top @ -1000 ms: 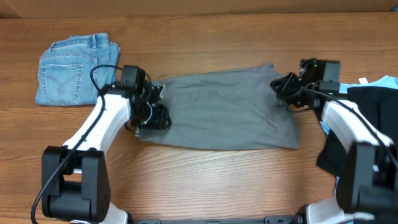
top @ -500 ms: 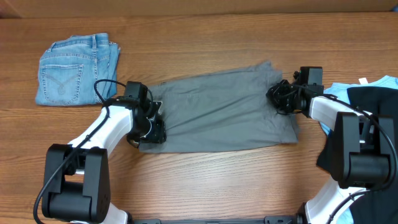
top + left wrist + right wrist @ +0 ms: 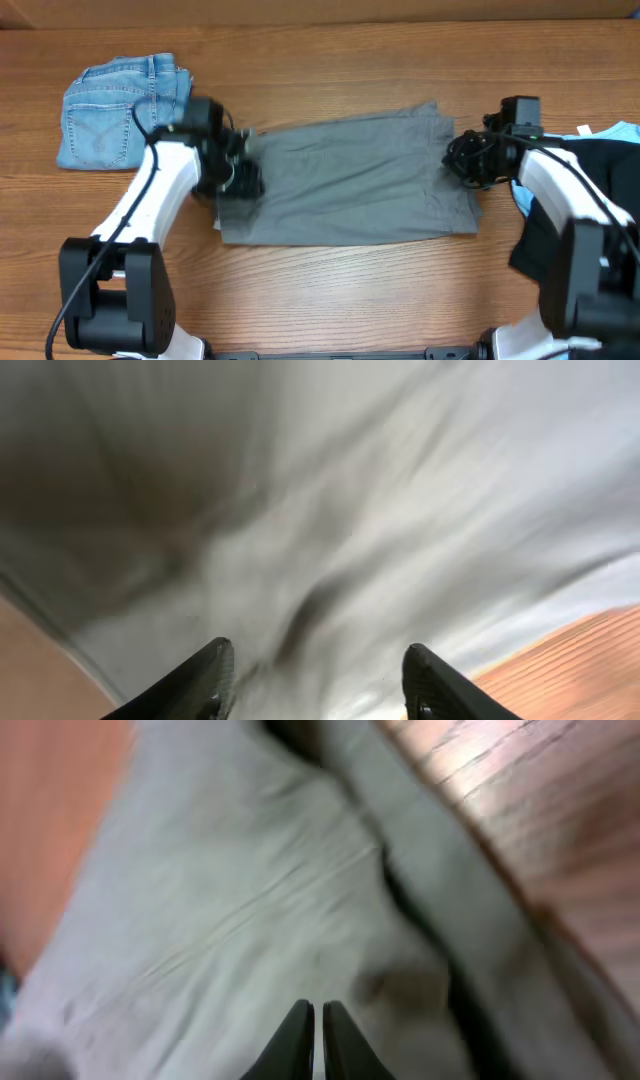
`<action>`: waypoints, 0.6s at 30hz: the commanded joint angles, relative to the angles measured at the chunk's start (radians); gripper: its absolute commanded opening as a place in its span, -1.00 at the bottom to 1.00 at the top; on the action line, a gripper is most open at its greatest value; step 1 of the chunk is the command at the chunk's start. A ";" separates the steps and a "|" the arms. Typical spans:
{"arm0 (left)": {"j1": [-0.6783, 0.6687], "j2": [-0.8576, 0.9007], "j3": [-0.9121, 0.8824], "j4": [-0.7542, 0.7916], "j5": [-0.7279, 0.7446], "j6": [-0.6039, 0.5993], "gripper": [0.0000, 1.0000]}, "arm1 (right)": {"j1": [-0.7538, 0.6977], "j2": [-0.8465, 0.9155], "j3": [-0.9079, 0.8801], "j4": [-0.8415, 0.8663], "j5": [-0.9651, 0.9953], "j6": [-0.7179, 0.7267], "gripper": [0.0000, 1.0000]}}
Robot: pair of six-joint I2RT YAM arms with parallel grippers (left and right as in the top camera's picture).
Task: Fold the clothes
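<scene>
A grey garment (image 3: 350,180) lies flat, folded into a rectangle, in the middle of the wooden table. My left gripper (image 3: 240,180) sits over its left edge. In the left wrist view the fingers (image 3: 318,650) are spread open with grey cloth (image 3: 350,510) below them, blurred. My right gripper (image 3: 462,160) is at the garment's right edge. In the right wrist view its fingers (image 3: 318,1008) are closed together above the grey cloth (image 3: 230,900), and I see no cloth between them.
Folded blue jeans (image 3: 120,110) lie at the back left. A black garment (image 3: 600,160) and a light blue cloth (image 3: 620,132) are piled at the right edge, under the right arm. Bare wood (image 3: 350,290) runs along the front.
My left gripper has stayed over the garment's left edge. My right gripper has shifted slightly toward the front. The garment's right corner lies flatter.
</scene>
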 commanded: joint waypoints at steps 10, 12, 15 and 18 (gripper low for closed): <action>-0.048 0.053 0.124 0.171 0.105 0.028 -0.15 | 0.111 -0.097 0.029 -0.329 0.004 -0.178 -0.92; -0.048 0.092 0.123 0.176 0.105 0.029 -0.20 | 0.151 -0.097 0.027 -0.343 0.048 -0.174 -0.92; -0.048 0.167 0.124 0.177 0.100 0.064 -0.38 | 0.202 -0.097 0.009 -0.334 0.098 -0.119 -0.92; -0.047 0.245 0.124 0.179 0.040 0.064 -0.51 | 0.225 -0.097 -0.036 -0.312 0.156 -0.006 -0.91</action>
